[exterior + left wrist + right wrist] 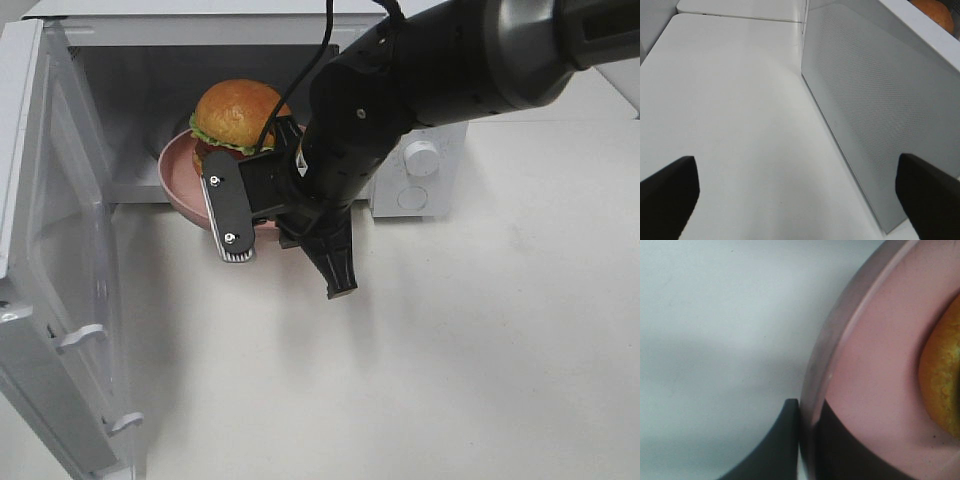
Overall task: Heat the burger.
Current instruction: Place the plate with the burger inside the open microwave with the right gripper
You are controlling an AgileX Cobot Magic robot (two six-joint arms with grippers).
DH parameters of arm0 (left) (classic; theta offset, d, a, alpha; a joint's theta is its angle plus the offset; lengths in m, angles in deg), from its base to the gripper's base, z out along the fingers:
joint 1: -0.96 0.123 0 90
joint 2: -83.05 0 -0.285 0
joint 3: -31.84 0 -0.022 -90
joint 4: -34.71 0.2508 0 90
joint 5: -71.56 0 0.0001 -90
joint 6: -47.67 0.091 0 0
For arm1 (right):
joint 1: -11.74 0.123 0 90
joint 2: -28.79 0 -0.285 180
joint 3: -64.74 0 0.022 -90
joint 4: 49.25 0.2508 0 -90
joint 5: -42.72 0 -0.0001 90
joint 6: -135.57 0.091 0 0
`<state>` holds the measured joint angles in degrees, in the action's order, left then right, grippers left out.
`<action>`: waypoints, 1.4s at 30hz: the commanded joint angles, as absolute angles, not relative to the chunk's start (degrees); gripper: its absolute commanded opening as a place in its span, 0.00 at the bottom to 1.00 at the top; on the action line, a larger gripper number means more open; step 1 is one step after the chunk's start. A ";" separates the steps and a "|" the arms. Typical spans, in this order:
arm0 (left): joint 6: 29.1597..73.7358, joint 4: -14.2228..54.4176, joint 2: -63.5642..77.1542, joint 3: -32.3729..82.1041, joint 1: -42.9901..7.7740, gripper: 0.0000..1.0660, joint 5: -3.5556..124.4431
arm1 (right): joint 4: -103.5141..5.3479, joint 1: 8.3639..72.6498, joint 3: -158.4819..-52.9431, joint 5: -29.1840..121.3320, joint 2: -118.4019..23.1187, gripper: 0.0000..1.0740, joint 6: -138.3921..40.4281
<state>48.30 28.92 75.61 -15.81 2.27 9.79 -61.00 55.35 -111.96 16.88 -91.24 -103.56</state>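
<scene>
- Left gripper (799,197): I find its fingers (670,192) spread wide with nothing between them. It hangs above the white table (480,340), just beside the outer mesh face of the microwave door (875,110).
- Door, high view: it stands wide open at 8 o'clock, nearest the camera.
- Right arm (420,80): it enters at 1 o'clock and reaches across the middle of the high view to the mouth of the oven.
- Right gripper (809,412): I note a narrow pinch on the rim of the pink plate (182,170). One finger (775,450) is outside the rim and the other lies on the plate's inner floor.
- Pink plate: it sits at the cavity mouth, about 10 o'clock. Its near edge juts past the front sill. I cannot tell whether it rests on the cavity floor.
- Burger (238,112): it sits upright on the far part of the plate at 11 o'clock, within the opening and apart from the gripping fingers.
- Microwave (150,80): it is white and stands at 12 o'clock. Only its lower knob shows at 2 o'clock, just past the arm.
</scene>
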 commanded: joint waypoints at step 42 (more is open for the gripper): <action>48.35 28.63 76.64 -15.81 2.56 0.96 10.37 | -65.47 55.23 -141.98 11.15 -108.72 0.00 -101.44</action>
